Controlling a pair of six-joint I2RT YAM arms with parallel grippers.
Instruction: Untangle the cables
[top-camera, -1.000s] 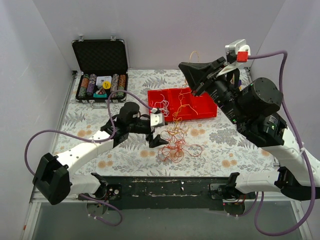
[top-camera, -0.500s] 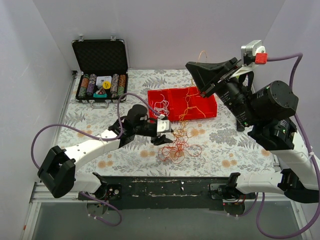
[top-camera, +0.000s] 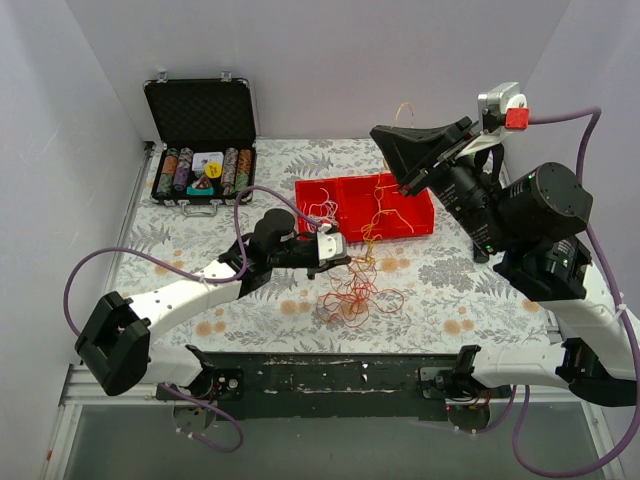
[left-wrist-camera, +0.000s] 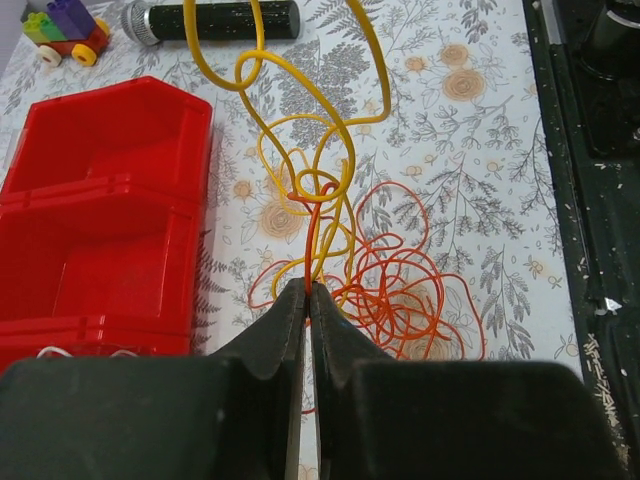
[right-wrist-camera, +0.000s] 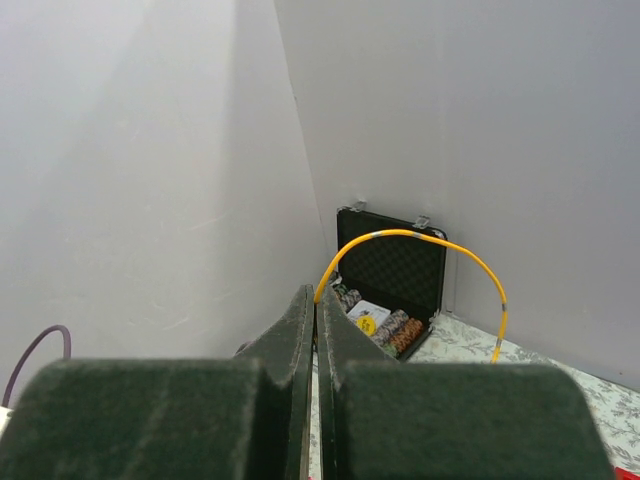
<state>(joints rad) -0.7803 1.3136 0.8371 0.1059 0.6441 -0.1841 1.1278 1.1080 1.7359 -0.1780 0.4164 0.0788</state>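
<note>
The cables (top-camera: 355, 290) lie as a red and orange-yellow tangle on the floral tablecloth, in front of the red bin (top-camera: 410, 222). In the left wrist view, my left gripper (left-wrist-camera: 308, 290) is shut on a red cable (left-wrist-camera: 312, 235) that rises from the orange-red heap (left-wrist-camera: 400, 300) into a knot with yellow loops (left-wrist-camera: 310, 90). The left gripper (top-camera: 346, 261) sits at the tangle's left top edge. My right gripper (top-camera: 380, 133) is raised high, shut on a yellow cable (right-wrist-camera: 420, 240) that arcs from its tips. A white cable (top-camera: 320, 212) lies in the bin's left part.
An open black case of poker chips (top-camera: 200, 130) stands at the back left. A black microphone (left-wrist-camera: 215, 18) and a toy brick car (left-wrist-camera: 62, 30) lie to the right of the bin (left-wrist-camera: 100, 180). White walls close in the table on three sides.
My left gripper moved right to the tangle and shut on the red cable. The right gripper stayed high with the yellow cable.
</note>
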